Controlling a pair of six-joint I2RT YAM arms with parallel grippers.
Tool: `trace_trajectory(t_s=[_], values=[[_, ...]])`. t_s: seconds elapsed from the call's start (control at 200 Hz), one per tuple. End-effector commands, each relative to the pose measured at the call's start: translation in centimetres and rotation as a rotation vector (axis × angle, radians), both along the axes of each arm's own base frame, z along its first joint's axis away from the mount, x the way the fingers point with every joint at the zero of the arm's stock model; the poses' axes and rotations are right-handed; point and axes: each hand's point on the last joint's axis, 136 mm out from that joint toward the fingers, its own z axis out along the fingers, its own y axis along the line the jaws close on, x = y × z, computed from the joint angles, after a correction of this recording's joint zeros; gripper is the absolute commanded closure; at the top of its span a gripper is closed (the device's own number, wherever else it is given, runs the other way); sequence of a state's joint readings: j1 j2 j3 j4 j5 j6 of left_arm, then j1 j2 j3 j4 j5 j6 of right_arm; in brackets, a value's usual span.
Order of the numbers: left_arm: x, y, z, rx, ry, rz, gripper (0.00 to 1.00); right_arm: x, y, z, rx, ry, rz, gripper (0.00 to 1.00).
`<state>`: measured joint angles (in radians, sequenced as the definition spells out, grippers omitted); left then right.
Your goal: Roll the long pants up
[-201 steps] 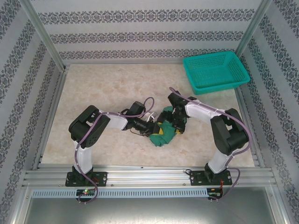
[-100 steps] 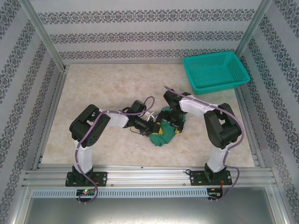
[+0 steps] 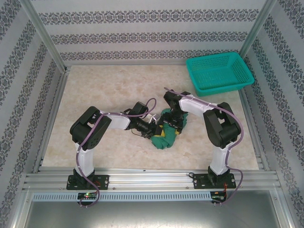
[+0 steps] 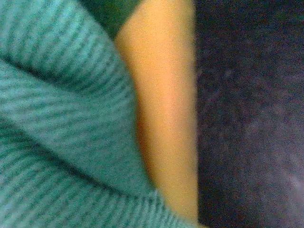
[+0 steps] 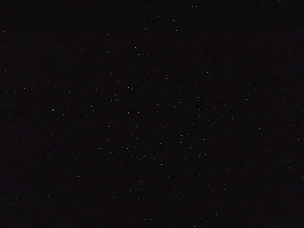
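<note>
The long pants (image 3: 164,140) lie as a compact dark green bundle in the middle of the table, with a yellow patch showing on it. My left gripper (image 3: 156,129) presses into the bundle's left side, its fingers buried in cloth. My right gripper (image 3: 173,122) comes down on the bundle's upper right, its tips hidden by the wrist and fabric. The left wrist view is very close on ribbed green fabric (image 4: 57,123) beside a yellow band (image 4: 166,104) and a dark surface. The right wrist view is black.
A teal mesh basket (image 3: 218,72) stands at the back right corner. Metal frame posts and patterned walls enclose the beige tabletop (image 3: 95,90). The two arms' elbows flank the bundle, left and right of it.
The right arm's elbow has swung left and its gripper has turned a little over the bundle. The bundle looks slightly tighter. The left arm has barely moved.
</note>
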<state>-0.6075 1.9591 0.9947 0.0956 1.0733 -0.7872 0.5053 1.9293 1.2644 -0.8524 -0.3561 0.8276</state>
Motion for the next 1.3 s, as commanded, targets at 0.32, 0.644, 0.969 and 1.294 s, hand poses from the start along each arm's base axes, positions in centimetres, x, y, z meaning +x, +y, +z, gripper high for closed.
trace_trajectory(t_s=[0.32, 0.644, 0.969, 1.294], values=[[5.7, -0.1, 12.5, -0.118, -0.506, 0.016, 0.52, -8.0, 1.4, -8.8, 0.056, 0.185, 0.038, 1.00], [8.5, 8.3, 19.0, 0.079, -0.719, 0.215, 0.00, -6.4, 1.9, -6.7, 0.087, 0.090, 0.017, 1.00], [8.5, 14.9, 11.2, 0.301, -0.617, 0.356, 0.03, 7.6, 1.0, 11.1, 0.193, -0.343, -0.031, 1.00], [10.8, 13.7, 8.9, 0.293, -0.561, 0.345, 0.08, 21.3, -7.5, 25.6, 0.292, -0.700, -0.285, 1.00]])
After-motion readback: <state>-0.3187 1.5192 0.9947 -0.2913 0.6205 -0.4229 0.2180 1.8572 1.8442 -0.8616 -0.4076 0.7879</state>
